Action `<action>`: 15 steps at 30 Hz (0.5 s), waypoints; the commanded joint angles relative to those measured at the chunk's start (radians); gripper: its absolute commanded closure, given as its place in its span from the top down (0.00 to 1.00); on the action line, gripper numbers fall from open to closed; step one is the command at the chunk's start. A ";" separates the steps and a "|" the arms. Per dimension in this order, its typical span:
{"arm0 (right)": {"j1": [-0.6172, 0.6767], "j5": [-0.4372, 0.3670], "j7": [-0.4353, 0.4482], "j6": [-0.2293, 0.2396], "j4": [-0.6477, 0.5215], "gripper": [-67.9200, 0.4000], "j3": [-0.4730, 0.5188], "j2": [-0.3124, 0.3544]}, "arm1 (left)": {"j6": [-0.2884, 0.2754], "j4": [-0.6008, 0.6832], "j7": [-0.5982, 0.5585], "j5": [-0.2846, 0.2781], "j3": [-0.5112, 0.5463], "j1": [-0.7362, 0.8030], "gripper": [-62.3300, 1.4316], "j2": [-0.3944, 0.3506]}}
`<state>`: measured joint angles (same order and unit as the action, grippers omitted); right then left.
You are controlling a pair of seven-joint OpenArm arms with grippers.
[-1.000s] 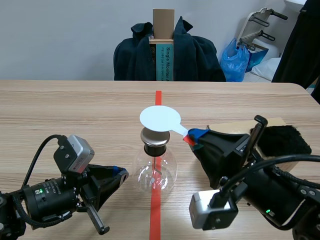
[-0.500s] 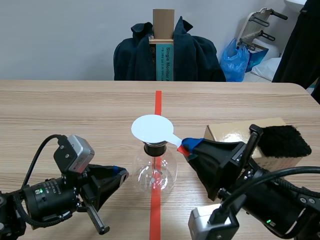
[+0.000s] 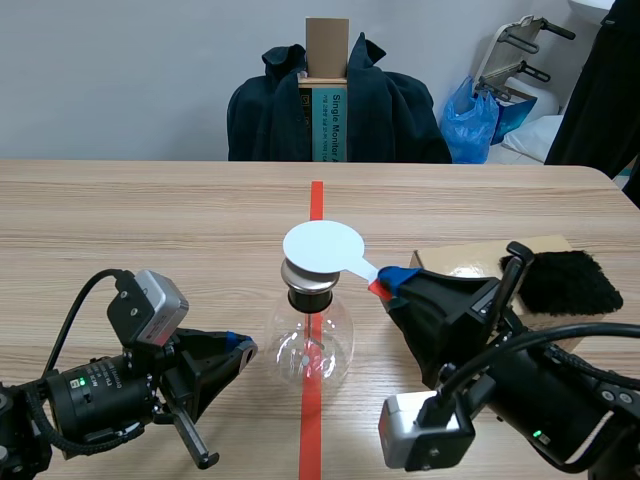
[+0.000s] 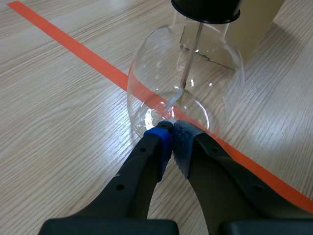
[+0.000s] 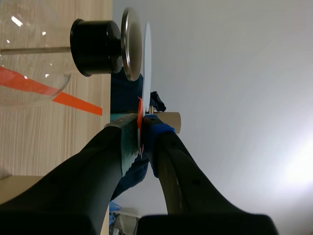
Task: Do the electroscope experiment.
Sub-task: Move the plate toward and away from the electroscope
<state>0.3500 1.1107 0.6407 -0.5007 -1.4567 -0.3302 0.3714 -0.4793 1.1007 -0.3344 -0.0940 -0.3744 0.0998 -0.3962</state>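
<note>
The electroscope, a round glass flask (image 3: 310,348) with a black stopper (image 3: 311,297) and a metal disc (image 3: 305,274) on top, stands on the red tape line. My right gripper (image 3: 388,280) is shut on the red handle of a white round paddle (image 3: 322,247), which hovers just over the metal disc. The right wrist view shows the paddle (image 5: 147,54) a small gap off the disc (image 5: 131,44), handle pinched in the gripper (image 5: 141,125). My left gripper (image 4: 172,134) rests shut on nothing, with its tips at the flask's (image 4: 186,83) base. Inside hangs a thin rod (image 4: 190,58).
A cardboard box (image 3: 470,262) lies right of the flask with a black furry cloth (image 3: 565,280) on it. Behind the table's far edge stands a chair draped in a dark jacket (image 3: 340,105). The left half of the table is bare wood.
The right gripper dipped the paddle down and left until it hid the metal disc, then moved it slightly to the right. The left arm stayed still.
</note>
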 commanded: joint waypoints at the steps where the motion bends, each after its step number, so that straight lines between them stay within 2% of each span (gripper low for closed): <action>1: -0.001 -0.010 -0.025 -0.014 -0.014 0.02 0.003 0.003 | -0.003 0.018 -0.014 -0.010 0.002 -0.006 0.07 0.002; 15: -0.001 -0.010 -0.265 -0.015 -0.014 0.02 0.004 0.003 | -0.003 0.018 -0.014 -0.010 0.002 -0.006 0.07 0.002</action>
<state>0.3500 1.1099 0.3786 -0.5007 -1.4567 -0.3302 0.3714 -0.4793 1.1007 -0.3344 -0.0940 -0.3744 0.0998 -0.3962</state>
